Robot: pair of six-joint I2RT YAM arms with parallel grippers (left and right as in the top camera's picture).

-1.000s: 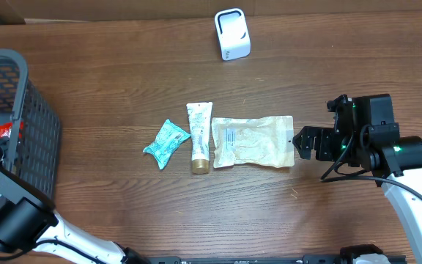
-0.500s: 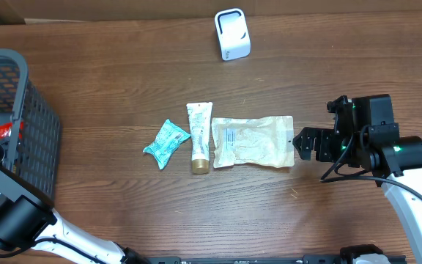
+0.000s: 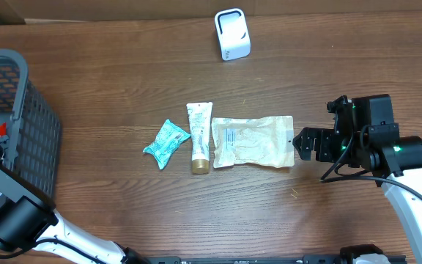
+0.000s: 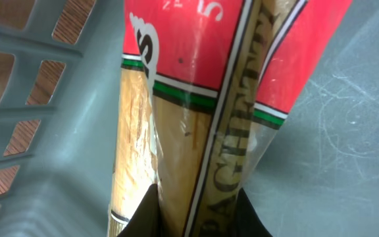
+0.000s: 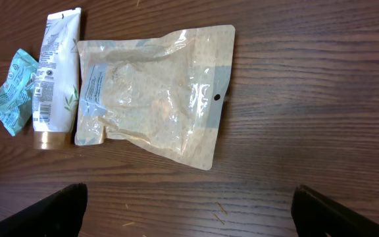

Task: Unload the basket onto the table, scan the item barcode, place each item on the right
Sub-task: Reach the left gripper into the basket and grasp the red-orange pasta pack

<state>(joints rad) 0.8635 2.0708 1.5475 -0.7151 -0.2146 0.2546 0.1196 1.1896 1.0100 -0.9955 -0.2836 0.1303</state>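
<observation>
1. Left gripper: inside the grey basket at the left edge of the desk. Its jaws are closed tight on the lower end of the spaghetti packet, a red and clear wrapper with the pasta visible through it. The packet lies against the basket wall and floor. No barcode is seen on the visible face.
2. Right gripper: above the desk, just right of the clear pouch. Its jaws are spread wide and it holds nothing.
3. Scanner: a white unit upright at the far edge of the desk, well apart from both grippers.
4. Other items: a tube lies just left of the pouch, and a teal wrapper lies left of the tube.
</observation>
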